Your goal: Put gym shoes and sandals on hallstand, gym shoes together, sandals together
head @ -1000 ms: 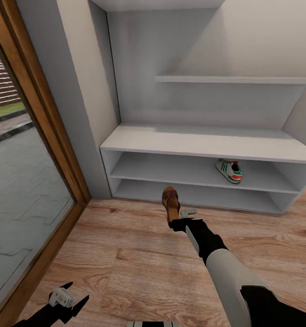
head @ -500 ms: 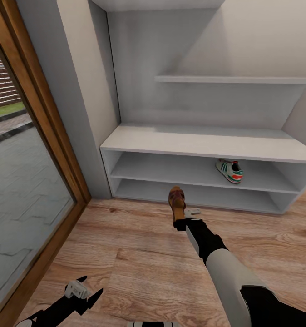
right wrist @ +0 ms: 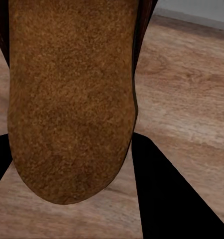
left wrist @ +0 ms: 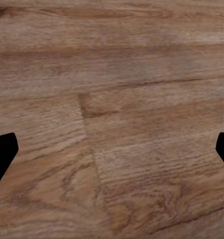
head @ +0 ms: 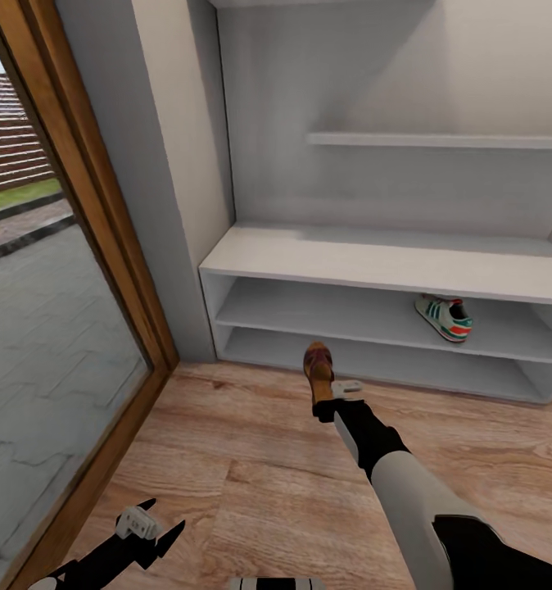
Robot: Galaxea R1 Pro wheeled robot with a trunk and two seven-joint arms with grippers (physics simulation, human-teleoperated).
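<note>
Since a moment ago the camera has panned left, while the right jaws [head: 327, 403] stay clamped on a sandal [head: 318, 370]. Beyond it stands the hallstand [head: 391, 262], one gym shoe [head: 444, 317] shelved. Carrying step; next, reach forward to a shelf. Left jaws [head: 141, 528] hang open, empty.

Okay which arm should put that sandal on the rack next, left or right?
Right, probably. The right gripper is shut on the sandal, extended toward the hallstand. The left gripper hangs open and low over the corridor floor, far from the rack.
</note>
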